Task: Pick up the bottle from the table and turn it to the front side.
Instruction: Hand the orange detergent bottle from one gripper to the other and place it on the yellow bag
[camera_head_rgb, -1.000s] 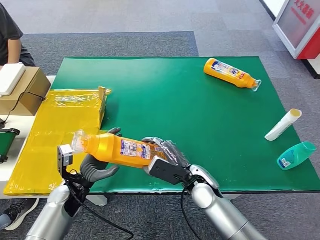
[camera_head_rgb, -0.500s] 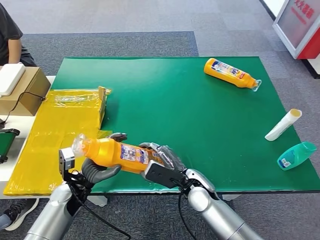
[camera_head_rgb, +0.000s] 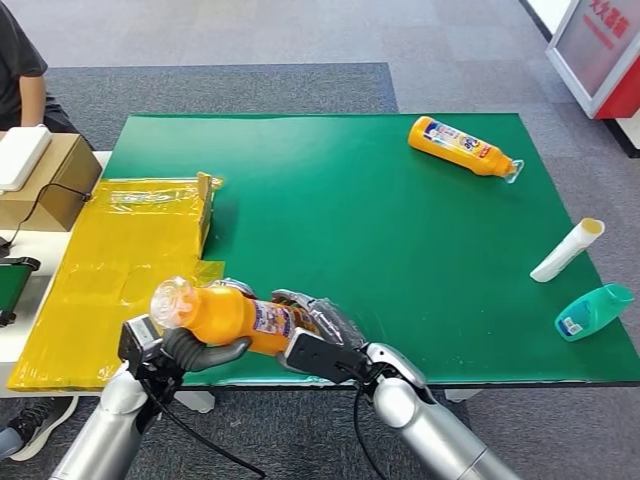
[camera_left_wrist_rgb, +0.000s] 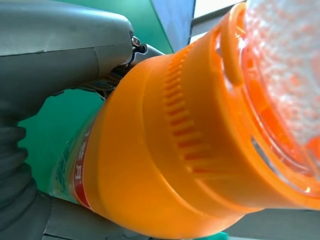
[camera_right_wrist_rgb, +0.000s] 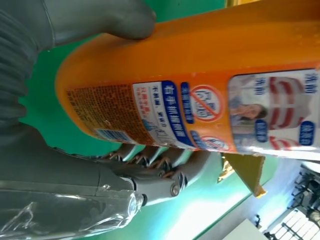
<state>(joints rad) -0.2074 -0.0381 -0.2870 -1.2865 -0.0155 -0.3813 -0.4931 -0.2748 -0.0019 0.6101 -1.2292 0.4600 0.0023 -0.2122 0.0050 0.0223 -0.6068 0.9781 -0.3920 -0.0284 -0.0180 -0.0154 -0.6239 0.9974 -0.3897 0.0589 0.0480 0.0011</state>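
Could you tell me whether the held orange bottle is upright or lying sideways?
Sideways: the orange bottle lies roughly level between left hand and right hand.

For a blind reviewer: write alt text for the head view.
Both robot hands, left hand and right hand, hold an orange bottle level over the near edge of a green table. A second orange bottle lies at the far right.

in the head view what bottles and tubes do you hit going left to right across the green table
orange bottle held in both hands → orange bottle lying at the far side → white tube → teal bottle
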